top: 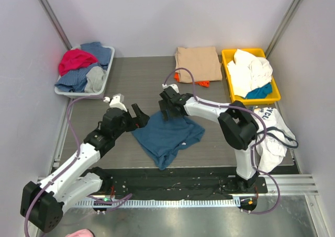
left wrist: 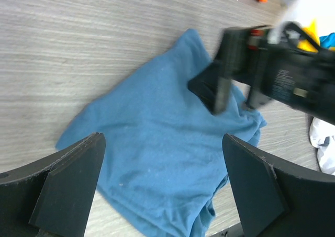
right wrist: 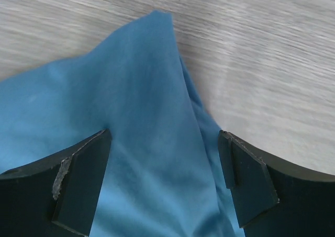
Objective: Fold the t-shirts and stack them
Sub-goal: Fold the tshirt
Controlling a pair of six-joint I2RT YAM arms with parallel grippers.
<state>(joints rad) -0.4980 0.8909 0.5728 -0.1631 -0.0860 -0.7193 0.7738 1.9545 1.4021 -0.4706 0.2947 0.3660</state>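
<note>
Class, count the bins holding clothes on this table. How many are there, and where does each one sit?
2. A pale grey bin sits at the far left corner of the table. A yellow bin sits at the far right corner. No other bin shows, though one could lie outside the views.

Top view is bright and even, with soft overhead light, so there are only faint shadows on the bench point(top: 136, 80) and no real glare. Left wrist cam is decently sharp on the shirt point(left wrist: 157, 158), but the right claw point(left wrist: 235, 98) is smeared with motion blur and the top right corner blows out white. On the right wrist cam the bench grain goes streaky and soft on the right, and the fingers point(right wrist: 78, 179) are just dark slabs.
</note>
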